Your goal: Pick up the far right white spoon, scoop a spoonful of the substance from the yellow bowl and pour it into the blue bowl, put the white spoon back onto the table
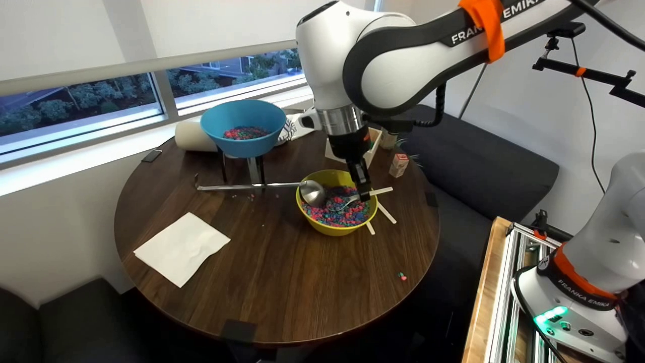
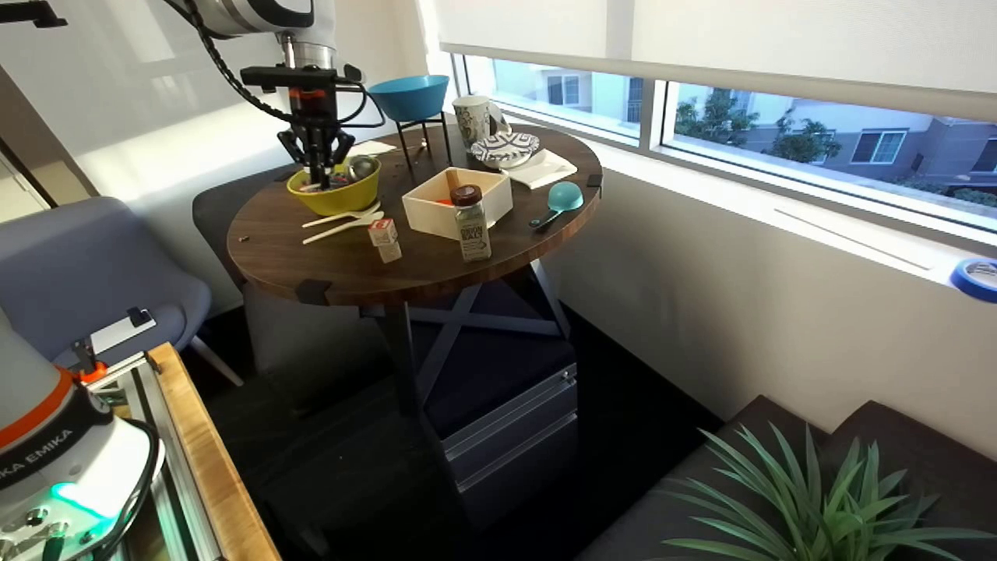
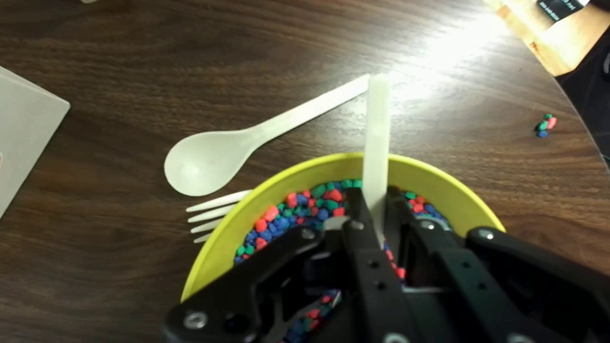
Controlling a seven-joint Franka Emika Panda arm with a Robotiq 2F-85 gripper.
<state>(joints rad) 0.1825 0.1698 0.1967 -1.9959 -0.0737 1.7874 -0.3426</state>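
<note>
Gripping white spoon (image 3: 377,128) | tool (image 3: 374,195) clenched on its handle | free end jutting past yellow bowl's (image 3: 448,193) rim

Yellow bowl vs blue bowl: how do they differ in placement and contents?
The yellow bowl sits directly on the table; the blue bowl is raised on a black-legged stand.
The yellow bowl has the head of a metal ladle in it; no ladle shows in the blue bowl.
Both are round and hold small multicoloured pieces.
</note>
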